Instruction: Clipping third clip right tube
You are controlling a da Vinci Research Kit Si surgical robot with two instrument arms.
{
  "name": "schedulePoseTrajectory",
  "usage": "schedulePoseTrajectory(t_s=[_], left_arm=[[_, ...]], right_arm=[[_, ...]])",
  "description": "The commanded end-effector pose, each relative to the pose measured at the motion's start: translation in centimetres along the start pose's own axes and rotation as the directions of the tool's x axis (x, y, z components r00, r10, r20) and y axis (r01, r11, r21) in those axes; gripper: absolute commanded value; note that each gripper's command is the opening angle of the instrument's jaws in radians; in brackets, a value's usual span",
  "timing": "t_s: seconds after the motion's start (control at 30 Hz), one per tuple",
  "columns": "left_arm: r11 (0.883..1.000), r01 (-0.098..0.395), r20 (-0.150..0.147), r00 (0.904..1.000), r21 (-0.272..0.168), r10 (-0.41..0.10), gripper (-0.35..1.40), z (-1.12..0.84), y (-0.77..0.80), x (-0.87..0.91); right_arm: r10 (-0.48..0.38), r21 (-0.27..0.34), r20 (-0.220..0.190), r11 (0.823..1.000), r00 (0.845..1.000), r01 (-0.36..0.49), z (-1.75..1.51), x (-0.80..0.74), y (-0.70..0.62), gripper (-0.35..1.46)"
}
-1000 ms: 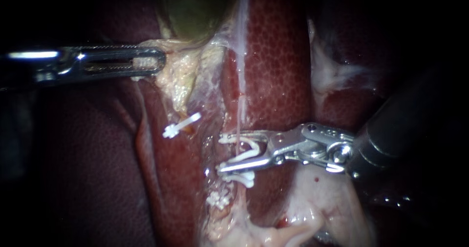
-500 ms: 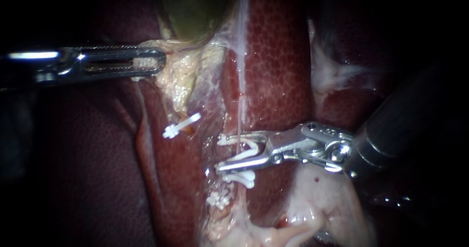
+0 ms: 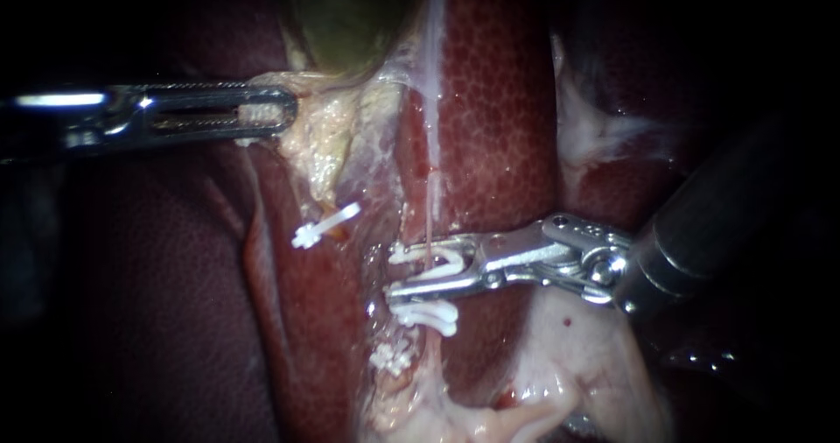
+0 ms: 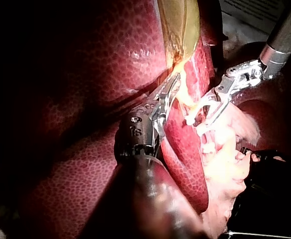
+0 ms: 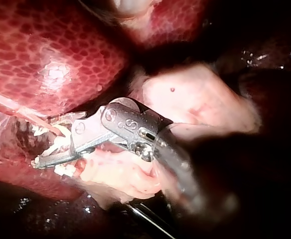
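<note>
Field: mottled dark red liver (image 3: 499, 101). Lower centre, the right instrument (image 3: 398, 273) has its jaws partly open, holding an open white clip (image 3: 444, 268) astride the right tube (image 3: 428, 224), just above a seated clip (image 3: 429, 318). Farther up, the left instrument (image 3: 284, 110) has its jaws gripping pale tissue (image 3: 328, 137) below the gallbladder (image 3: 350, 14).

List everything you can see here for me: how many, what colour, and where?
Liver: one, dark red, mottled, fills the background.
Gallbladder: one, olive green, top centre.
Pale tissue: one patch, yellowish white, under the gallbladder.
Tube: one clearly seen, whitish, runs down into the right tool.
Clips: three clear, white: one alone left of centre, one inside the right tool, one just below. A white clump lower down may be a fourth.
Left instrument: one, silver tool, jaws shut on pale tissue.
Right instrument: one, silver tool, jaws partly open, holding an open clip.
</note>
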Motion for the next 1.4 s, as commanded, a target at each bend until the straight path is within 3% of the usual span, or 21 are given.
schedulePoseTrajectory(t_s=[0.03,1.03,1.4], left_arm=[[1.000,0.000,0.000,1.0000,0.000,0.000,-0.35,0.00,0.00,0.00],[1.000,0.000,0.000,1.0000,0.000,0.000,-0.35,-0.02,0.00,0.00],[1.000,0.000,0.000,1.0000,0.001,0.000,-0.35,-0.02,0.00,0.00]], right_arm=[[0.005,0.000,0.000,1.000,1.000,-0.005,0.00,0.00,-0.01,0.25],[0.134,0.004,-0.001,0.991,0.991,-0.134,-0.11,-0.02,0.05,-0.19],[0.140,0.012,-0.007,0.990,0.990,-0.140,-0.12,-0.02,0.04,-0.34]])
